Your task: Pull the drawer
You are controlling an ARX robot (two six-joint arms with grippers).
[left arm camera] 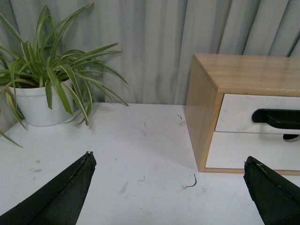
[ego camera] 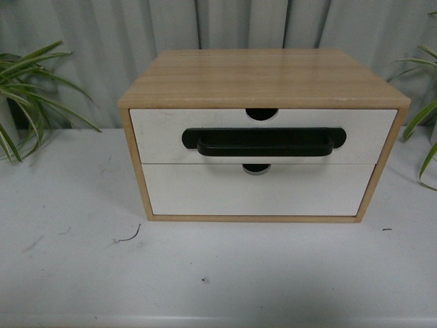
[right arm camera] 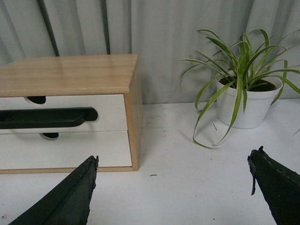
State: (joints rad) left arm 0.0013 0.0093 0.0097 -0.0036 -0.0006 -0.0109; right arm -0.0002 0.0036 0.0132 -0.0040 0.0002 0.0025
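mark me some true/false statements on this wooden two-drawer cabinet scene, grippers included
1. The upper white drawer with the long black bar handle is shut. True.
2. The left gripper grips that handle. False: it is open and empty, short of the light wood cabinet.
3. The lower white drawer front has a bar handle. False: only a half-round notch.
4. A green plant in a white pot stands on each side of the cabinet. True.
5. The right gripper is shut. False: open, empty.
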